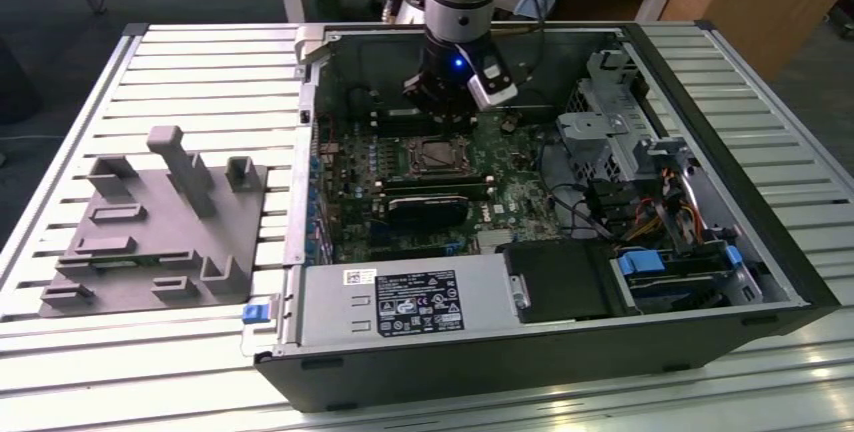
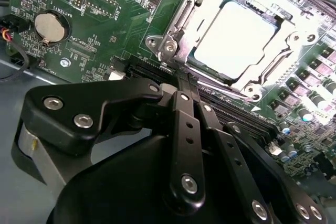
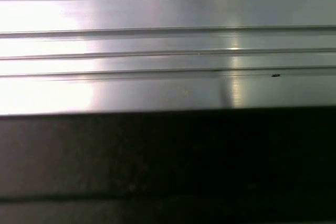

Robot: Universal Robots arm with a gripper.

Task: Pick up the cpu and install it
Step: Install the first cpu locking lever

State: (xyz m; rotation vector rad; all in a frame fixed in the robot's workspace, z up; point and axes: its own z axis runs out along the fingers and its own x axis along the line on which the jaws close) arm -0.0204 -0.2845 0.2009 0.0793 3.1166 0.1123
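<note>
The cpu (image 2: pixel 237 39), a thin pale silvery-grey square chip, sits in the metal-framed socket (image 2: pixel 176 45) on the green motherboard (image 2: pixel 105 19), just beyond the black gripper (image 2: pixel 185 85), clenched, grasping nothing.

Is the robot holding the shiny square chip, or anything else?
No, nothing shows in its grasp. The cpu already lies in the socket on the motherboard, and the gripper hangs above it.
</note>
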